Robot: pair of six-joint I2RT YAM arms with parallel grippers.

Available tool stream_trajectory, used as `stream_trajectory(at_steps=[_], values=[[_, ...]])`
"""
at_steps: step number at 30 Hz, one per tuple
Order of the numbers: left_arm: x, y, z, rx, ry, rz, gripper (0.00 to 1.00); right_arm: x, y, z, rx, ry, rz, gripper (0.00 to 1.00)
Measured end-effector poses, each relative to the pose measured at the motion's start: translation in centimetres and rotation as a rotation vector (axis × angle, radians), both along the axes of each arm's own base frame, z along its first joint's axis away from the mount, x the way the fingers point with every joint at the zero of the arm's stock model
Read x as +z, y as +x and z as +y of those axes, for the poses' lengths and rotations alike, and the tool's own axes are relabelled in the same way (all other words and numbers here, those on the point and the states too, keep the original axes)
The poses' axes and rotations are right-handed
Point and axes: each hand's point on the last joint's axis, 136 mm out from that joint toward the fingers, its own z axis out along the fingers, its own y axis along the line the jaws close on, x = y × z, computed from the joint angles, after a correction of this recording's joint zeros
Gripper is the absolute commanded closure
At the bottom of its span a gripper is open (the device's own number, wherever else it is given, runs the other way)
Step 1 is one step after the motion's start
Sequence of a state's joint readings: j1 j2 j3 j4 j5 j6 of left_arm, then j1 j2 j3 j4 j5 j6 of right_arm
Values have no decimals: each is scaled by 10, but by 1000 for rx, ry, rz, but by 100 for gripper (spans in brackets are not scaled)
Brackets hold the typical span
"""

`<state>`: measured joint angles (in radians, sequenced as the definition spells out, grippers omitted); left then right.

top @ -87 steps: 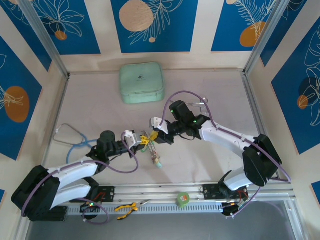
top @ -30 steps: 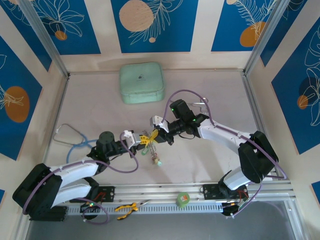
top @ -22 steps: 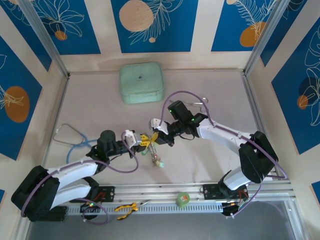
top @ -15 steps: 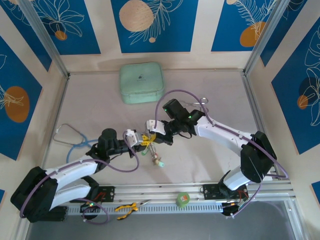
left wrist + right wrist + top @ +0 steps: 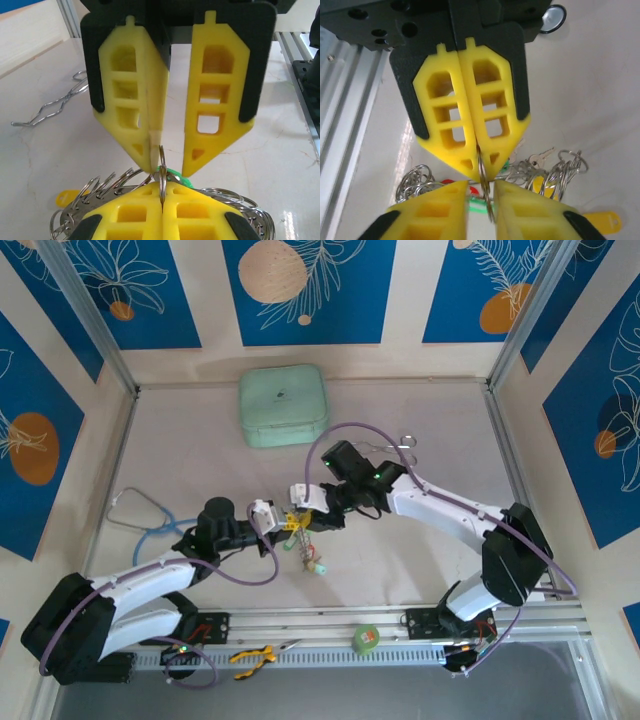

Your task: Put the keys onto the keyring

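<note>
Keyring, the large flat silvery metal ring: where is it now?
Top view, mid-table: the keyring hangs below the grippers; a small split ring is pinched edge-on in the shut left gripper, its edge inside the open right gripper.

The pale tabletop [image 5: 200,440] carries a mint case [image 5: 284,406] at twelve o'clock, a stethoscope [image 5: 150,537] at nine, and forceps [image 5: 403,443] at two.

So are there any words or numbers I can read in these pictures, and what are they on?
No text here can be read.
On the mint green case: a tiny dark mark on the lid, too small to read.
On the green tape roll: too small to tell if anything is printed.
On the yellow key tag: no writing shows on the side facing the camera.
</note>
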<state>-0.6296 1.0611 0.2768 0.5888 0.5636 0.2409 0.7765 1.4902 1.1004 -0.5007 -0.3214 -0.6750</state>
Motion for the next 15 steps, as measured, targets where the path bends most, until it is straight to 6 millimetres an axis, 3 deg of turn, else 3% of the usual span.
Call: stream_trajectory(at_steps=[4,15], values=[[-1,-1,1,1,-12,-7,100,-1,5,-9,-60,74,70,75],[4,-2,1,4,-44,-30,100,12,-1,5,-32,183,122,75]])
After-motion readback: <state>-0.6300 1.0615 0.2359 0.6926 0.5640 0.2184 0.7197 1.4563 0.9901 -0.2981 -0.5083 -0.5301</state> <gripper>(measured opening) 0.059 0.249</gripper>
